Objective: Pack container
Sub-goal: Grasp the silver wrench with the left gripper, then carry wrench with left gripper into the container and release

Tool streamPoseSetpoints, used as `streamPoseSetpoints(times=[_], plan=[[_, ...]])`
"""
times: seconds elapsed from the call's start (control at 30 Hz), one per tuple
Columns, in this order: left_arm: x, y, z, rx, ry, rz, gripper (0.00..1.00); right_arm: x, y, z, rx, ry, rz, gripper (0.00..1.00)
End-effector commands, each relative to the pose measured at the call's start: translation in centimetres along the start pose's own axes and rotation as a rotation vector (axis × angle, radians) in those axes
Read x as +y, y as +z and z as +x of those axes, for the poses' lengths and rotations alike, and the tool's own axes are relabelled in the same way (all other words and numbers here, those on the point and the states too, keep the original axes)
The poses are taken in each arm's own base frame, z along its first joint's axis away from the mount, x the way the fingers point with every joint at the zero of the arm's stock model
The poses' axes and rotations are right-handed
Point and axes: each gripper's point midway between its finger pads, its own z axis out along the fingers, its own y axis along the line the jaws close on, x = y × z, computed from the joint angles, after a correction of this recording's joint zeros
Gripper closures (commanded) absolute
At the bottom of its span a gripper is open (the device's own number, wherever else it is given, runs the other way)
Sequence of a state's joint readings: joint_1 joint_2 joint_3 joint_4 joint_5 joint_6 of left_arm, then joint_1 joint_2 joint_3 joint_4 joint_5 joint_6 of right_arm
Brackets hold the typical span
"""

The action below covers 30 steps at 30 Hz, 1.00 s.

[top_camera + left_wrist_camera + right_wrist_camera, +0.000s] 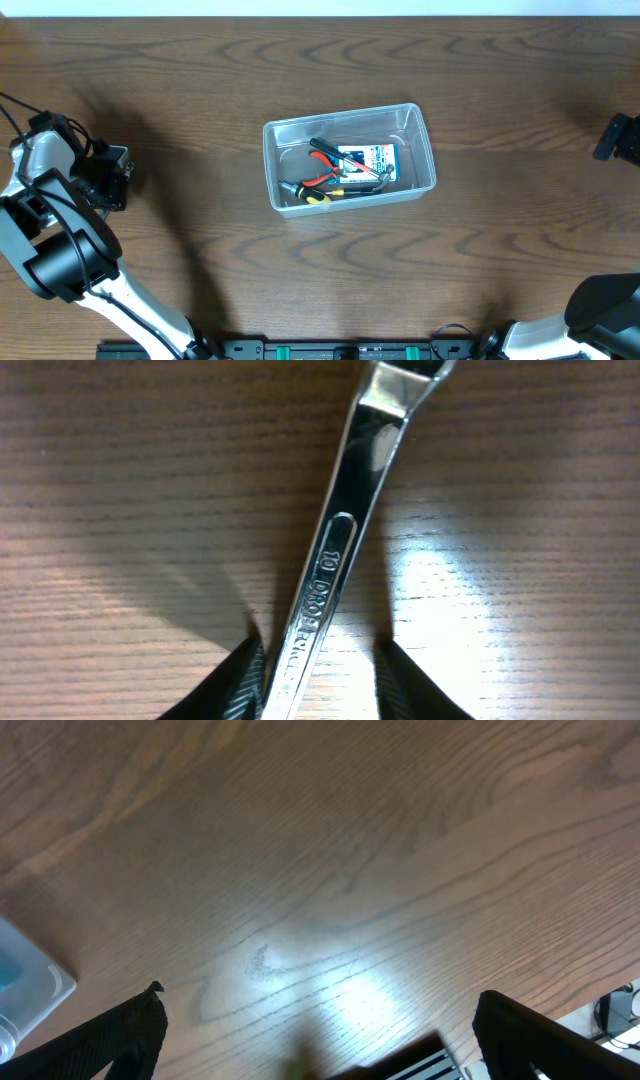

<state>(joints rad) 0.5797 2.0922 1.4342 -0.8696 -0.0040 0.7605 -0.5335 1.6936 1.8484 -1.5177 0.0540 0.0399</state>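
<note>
I'm reading a stamped "10" in the oval recess on the shank of the chrome wrench (338,520) on the left wrist cam, w/ more chars below it blurring out, & print on the blue-and-white box (368,158) is showing too small.

Dark wood-grain table (500,80), bright glare (360,1000), maybe lamplight

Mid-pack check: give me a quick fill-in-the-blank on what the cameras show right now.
1. Between the fingers of the left gripper runs a shiny metal ____.
2. The pliers inside the container have ____ handles.
3. The right gripper stands wide ____, with nothing between its fingers.
Missing words: wrench; red; open.
</note>
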Motion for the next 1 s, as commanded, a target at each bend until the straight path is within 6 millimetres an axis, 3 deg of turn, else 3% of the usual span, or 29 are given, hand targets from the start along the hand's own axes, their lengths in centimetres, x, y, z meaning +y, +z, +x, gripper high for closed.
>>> streamPoseSetpoints(times=[0.0,0.17,0.27,0.63,0.77,0.83,0.97], plan=[[-0.5,2.7,0.8,0.055,0.005,0.041,0.72,0.0,0.0,0.0,-0.002,-0.014,0.009,0.01],[-0.4,2.7,0.6,0.05,0.005,0.037,0.81,0.0,0.0,0.1,0.0,-0.014,0.009,0.01],[-0.3,2.7,0.5,0.044,0.004,0.032,0.94,0.0,0.0,0.1,0.003,-0.015,0.009,0.01],[-0.4,2.0,-0.4,0.014,-0.059,0.015,0.94,0.0,0.0,0.1,0.003,-0.014,0.009,0.01],[-3.3,-2.0,-5.2,-0.188,-0.073,0.124,0.94,0.0,0.0,0.1,0.003,-0.014,0.008,0.01],[-5.6,-5.3,-7.6,-0.292,-0.032,0.175,0.94,0.0,0.0,0.2,0.006,-0.014,0.005,0.01],[-10.4,-12.3,-10.4,-0.389,0.118,0.152,0.94,0.2,0.0,0.5,0.017,-0.015,-0.006,0.01]])
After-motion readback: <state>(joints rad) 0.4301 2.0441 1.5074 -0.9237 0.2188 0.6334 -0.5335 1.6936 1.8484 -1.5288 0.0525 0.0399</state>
